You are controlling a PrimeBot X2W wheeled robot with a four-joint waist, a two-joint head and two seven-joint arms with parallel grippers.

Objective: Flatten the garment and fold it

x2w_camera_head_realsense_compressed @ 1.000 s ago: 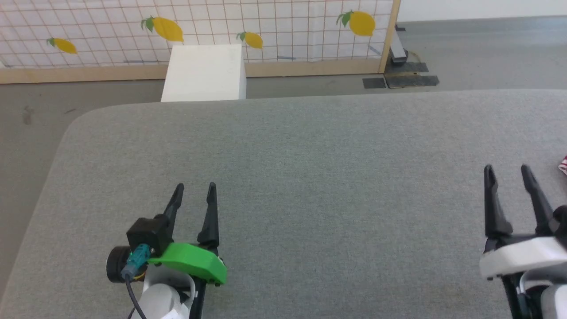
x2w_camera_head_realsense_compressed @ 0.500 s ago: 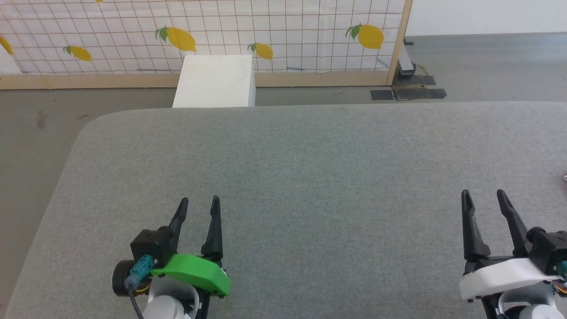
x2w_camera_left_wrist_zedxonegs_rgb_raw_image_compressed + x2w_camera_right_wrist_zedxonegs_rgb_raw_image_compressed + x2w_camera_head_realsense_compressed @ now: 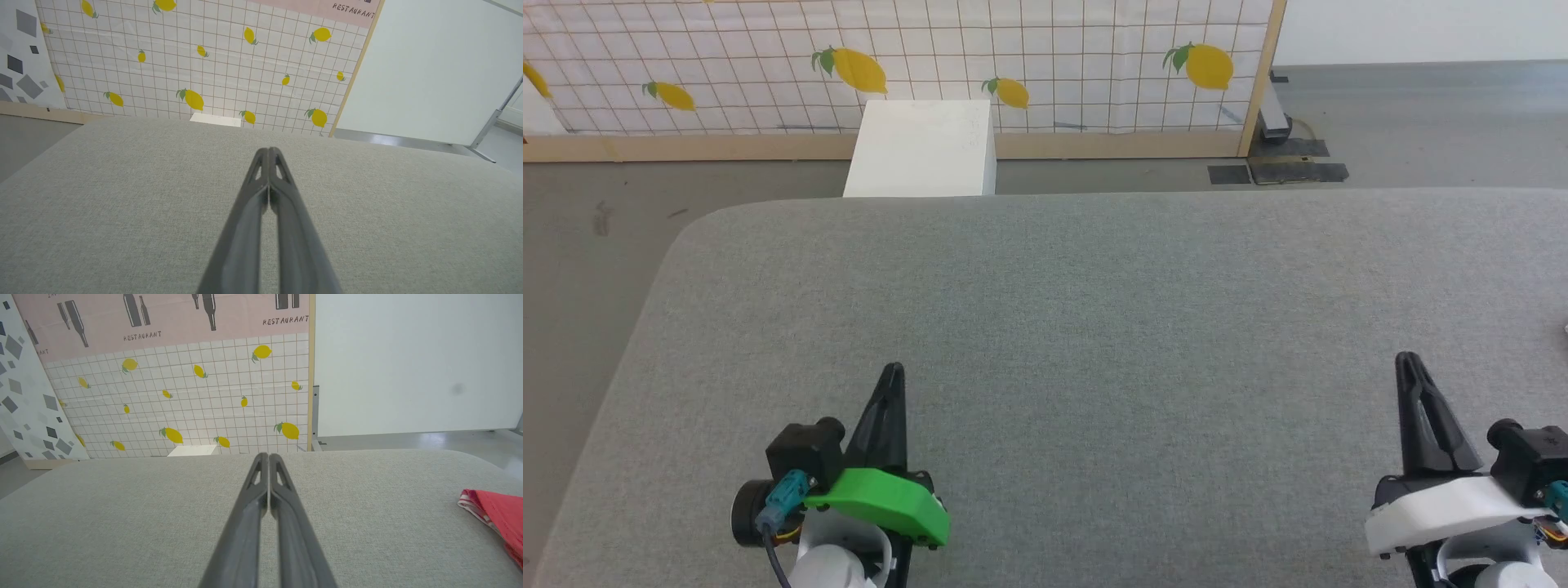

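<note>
Both grippers have closed since the earlier frame. The left gripper (image 3: pixel 892 374) and the right gripper (image 3: pixel 1409 363) now stand with fingers pressed together, clenched on nothing, above the grey padded table (image 3: pixel 1094 327). The garment (image 3: pixel 496 512), red with striped trim, lies at the table's right side, well apart from both grippers.

Step in hand: end pose, after folding. The next move probably calls for staying at rest with the jaws shut.

Legible writing: "RESTAURANT" on the pink panel (image 3: pixel 286 321).
</note>
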